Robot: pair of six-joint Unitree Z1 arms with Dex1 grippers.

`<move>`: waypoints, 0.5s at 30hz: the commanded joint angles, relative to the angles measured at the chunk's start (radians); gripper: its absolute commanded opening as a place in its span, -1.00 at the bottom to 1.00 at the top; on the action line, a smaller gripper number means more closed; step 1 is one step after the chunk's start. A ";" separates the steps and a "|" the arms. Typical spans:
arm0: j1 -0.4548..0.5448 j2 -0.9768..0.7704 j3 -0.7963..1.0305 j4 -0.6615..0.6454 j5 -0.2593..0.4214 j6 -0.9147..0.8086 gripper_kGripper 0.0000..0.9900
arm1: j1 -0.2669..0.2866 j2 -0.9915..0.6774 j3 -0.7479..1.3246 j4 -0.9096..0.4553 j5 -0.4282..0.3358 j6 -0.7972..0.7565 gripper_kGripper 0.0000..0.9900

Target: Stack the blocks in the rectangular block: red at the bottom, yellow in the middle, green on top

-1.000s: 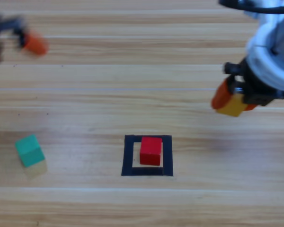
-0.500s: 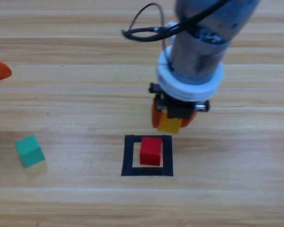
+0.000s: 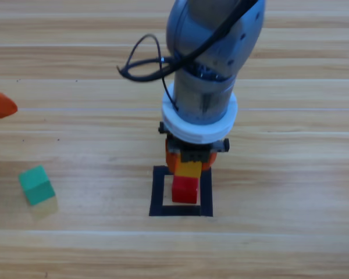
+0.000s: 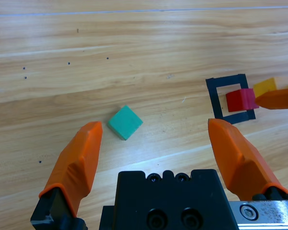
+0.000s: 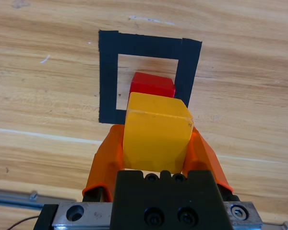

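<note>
The red cube (image 3: 185, 189) sits inside the black tape square (image 3: 157, 192). My right gripper (image 3: 189, 164) hangs over the square's far side, shut on the yellow cube (image 3: 189, 170), which is above and just behind the red one. The right wrist view shows the yellow cube (image 5: 155, 132) clamped between the jaws, with the red cube (image 5: 152, 85) and tape square (image 5: 108, 72) beyond it. The green cube (image 3: 36, 185) lies alone at the left. My left gripper (image 4: 156, 139) is open at the left edge, the green cube (image 4: 125, 122) on the wood ahead of it, and only an orange fingertip (image 3: 0, 104) shows from above.
Bare wooden table (image 3: 291, 197) lies all around the tape square. The right arm's grey body and black cable (image 3: 141, 64) stand over the middle of the table, hiding the wood behind the square.
The right arm has swung from the right side to the middle, carrying the yellow cube down to just above the red one. The left gripper has stayed at the left edge.
</note>
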 commanded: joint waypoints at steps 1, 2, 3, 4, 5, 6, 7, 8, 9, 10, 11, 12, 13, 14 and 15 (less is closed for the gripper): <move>0.019 0.001 0.031 -0.033 -0.012 -0.009 0.91 | 0.030 0.088 -0.015 0.011 -0.015 0.016 -0.67; 0.019 0.001 0.031 -0.033 -0.013 -0.009 0.91 | 0.030 0.092 -0.018 0.011 -0.013 0.017 -0.67; 0.019 0.001 0.031 -0.033 -0.013 -0.009 0.91 | 0.028 0.096 -0.018 0.011 -0.015 0.017 -0.67; 0.019 0.001 0.031 -0.034 -0.013 -0.011 0.91 | 0.030 0.097 -0.020 0.011 -0.015 0.017 -0.67; 0.019 0.001 0.031 -0.036 -0.013 -0.011 0.91 | 0.028 0.099 -0.020 0.011 -0.015 0.017 -0.67; 0.019 0.001 0.033 -0.038 -0.015 -0.011 0.91 | 0.028 0.102 -0.020 0.011 -0.013 0.017 -0.67; 0.019 0.001 0.034 -0.039 -0.015 -0.011 0.91 | 0.030 0.105 -0.021 0.011 -0.013 0.017 -0.67; 0.019 0.004 0.034 -0.041 -0.015 -0.011 0.91 | 0.030 0.111 -0.024 0.011 -0.013 0.017 -0.67; 0.019 0.004 0.036 -0.041 -0.015 -0.011 0.91 | 0.030 0.114 -0.026 0.011 -0.013 0.017 -0.67; 0.019 0.007 0.036 -0.042 -0.015 -0.011 0.90 | 0.030 0.119 -0.027 0.011 -0.012 0.017 -0.65; 0.019 0.008 0.036 -0.042 -0.013 -0.011 0.90 | 0.030 0.120 -0.029 0.011 -0.012 0.016 -0.65; 0.019 0.010 0.037 -0.042 -0.015 -0.011 0.90 | 0.028 0.120 -0.027 0.011 -0.012 0.017 -0.65; 0.019 0.010 0.037 -0.042 -0.015 -0.011 0.89 | 0.028 0.120 -0.029 0.011 -0.013 0.017 -0.65; 0.019 0.012 0.037 -0.042 -0.013 -0.011 0.88 | 0.030 0.122 -0.029 0.011 -0.013 0.017 -0.65; 0.019 0.013 0.039 -0.044 -0.013 -0.011 0.88 | 0.030 0.122 -0.031 0.011 -0.013 0.017 -0.65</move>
